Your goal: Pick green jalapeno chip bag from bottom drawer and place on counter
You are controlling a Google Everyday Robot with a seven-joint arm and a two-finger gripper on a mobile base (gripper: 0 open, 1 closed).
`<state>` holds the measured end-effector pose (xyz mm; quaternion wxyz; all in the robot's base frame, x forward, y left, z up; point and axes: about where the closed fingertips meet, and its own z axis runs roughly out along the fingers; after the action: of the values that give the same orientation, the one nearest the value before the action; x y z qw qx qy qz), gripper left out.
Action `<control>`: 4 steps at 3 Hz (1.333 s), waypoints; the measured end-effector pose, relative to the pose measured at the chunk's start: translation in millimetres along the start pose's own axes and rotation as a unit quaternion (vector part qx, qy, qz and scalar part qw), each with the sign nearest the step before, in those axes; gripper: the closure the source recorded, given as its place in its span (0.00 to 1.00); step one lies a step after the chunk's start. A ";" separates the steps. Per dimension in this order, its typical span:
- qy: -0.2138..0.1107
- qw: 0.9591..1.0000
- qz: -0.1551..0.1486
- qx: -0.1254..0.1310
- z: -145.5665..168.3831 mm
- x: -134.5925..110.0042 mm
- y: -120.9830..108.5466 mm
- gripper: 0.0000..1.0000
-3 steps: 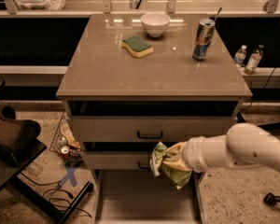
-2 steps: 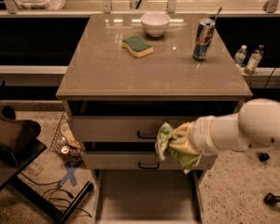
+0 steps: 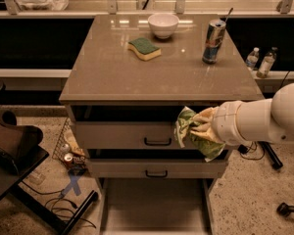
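Observation:
The green jalapeno chip bag (image 3: pixel 188 126) is a crumpled light and dark green foil bag held in the air in front of the upper drawers, just below the counter's front edge. My gripper (image 3: pixel 202 127) comes in from the right on a thick white arm and is shut on the bag. The bottom drawer (image 3: pixel 154 207) is pulled out at the bottom of the view, its flat tray floor bare. The counter (image 3: pixel 112 72) is the glossy beige top of the cabinet, above and behind the bag.
On the counter stand a white bowl (image 3: pixel 162 25), a green-topped yellow sponge (image 3: pixel 144 48) and a drink can with a straw (image 3: pixel 213 41). Two upper drawers with black handles (image 3: pixel 158 142) are shut. A black chair base (image 3: pixel 19 155) and floor clutter lie left; bottles (image 3: pixel 259 61) stand right.
My gripper has lifted the chip bag up and a little to the right, from the level of the second drawer to just under the counter's edge.

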<state>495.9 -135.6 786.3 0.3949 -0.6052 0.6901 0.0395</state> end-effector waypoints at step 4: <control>0.083 0.989 -0.105 0.055 -39.0 -30.6 -147.5 1.00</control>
<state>602.9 -170.8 893.6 0.3710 -0.6529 0.6540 -0.0911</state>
